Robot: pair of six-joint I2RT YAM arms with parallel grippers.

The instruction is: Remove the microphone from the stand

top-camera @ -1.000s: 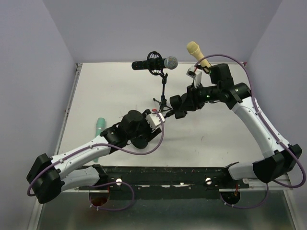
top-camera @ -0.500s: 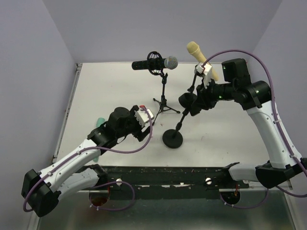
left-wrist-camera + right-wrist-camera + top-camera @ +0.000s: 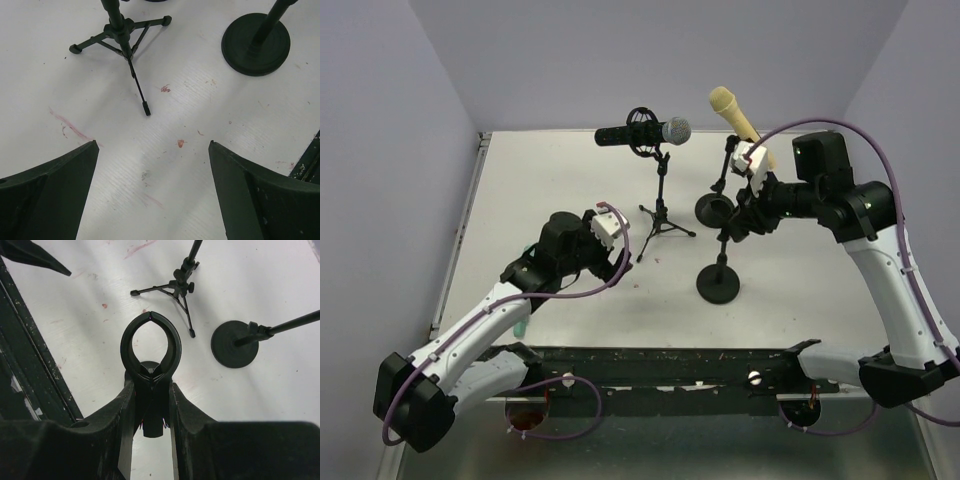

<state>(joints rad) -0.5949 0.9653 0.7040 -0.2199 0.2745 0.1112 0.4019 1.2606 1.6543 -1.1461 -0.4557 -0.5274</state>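
Note:
A black microphone with a silver grille (image 3: 645,133) sits in the clip of a tripod stand (image 3: 660,215). A yellow microphone (image 3: 730,108) sits tilted on a round-base stand (image 3: 713,208). My right gripper (image 3: 742,215) is shut on the empty clip (image 3: 150,342) of a second round-base stand (image 3: 720,283), whose base rests on the table. My left gripper (image 3: 610,262) is open and empty above the table, left of that base and in front of the tripod (image 3: 120,35). The round base shows at its upper right (image 3: 256,42).
A green object (image 3: 523,327) lies on the table, mostly hidden under my left arm. The black front rail (image 3: 660,358) runs along the near edge. The right wrist view shows the tripod (image 3: 175,287) and the other round base (image 3: 234,344) beyond the clip.
My right gripper has carried the empty-clip stand to the right; its base moved from the table's middle toward the right. My left gripper has drawn back to the left, away from it.

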